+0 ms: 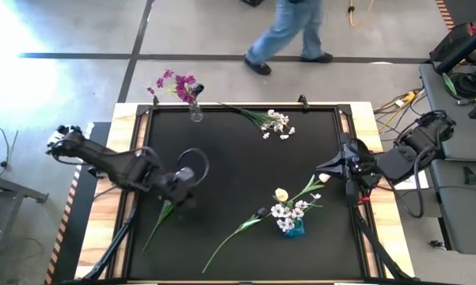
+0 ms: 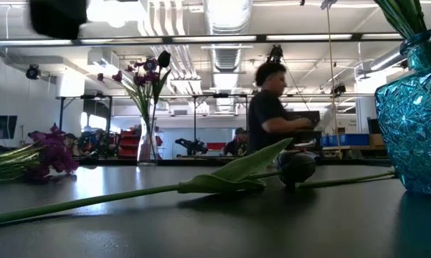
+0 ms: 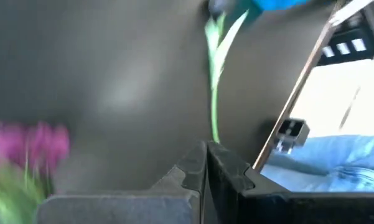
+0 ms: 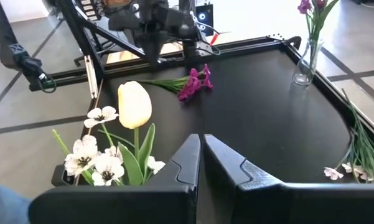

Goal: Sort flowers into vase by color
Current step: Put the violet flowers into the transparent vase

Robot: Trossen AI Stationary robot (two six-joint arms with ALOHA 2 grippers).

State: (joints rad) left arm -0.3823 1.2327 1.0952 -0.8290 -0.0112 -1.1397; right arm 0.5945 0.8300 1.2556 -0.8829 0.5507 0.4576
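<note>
Jaws on both arms are clenched and empty; near the blue vase (image 1: 295, 228), already holding white flowers (image 1: 287, 212), a dark bud stem (image 1: 238, 229) lies unsorted, farther off a white spray (image 1: 276, 121) and magenta sprig (image 4: 195, 81).

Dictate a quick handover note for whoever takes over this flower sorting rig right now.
Left gripper: jaws shut, empty, over the mat beside the loose magenta spray.
Right gripper: jaws shut, empty, near the blue vase at the mat's right side.
Done: purple flowers stand in the clear vase; white blossoms and a cream tulip are in the blue vase.
Left: the magenta spray, the white spray along the clear vase's edge, and the dark-bud stem lie on the mat.
</note>
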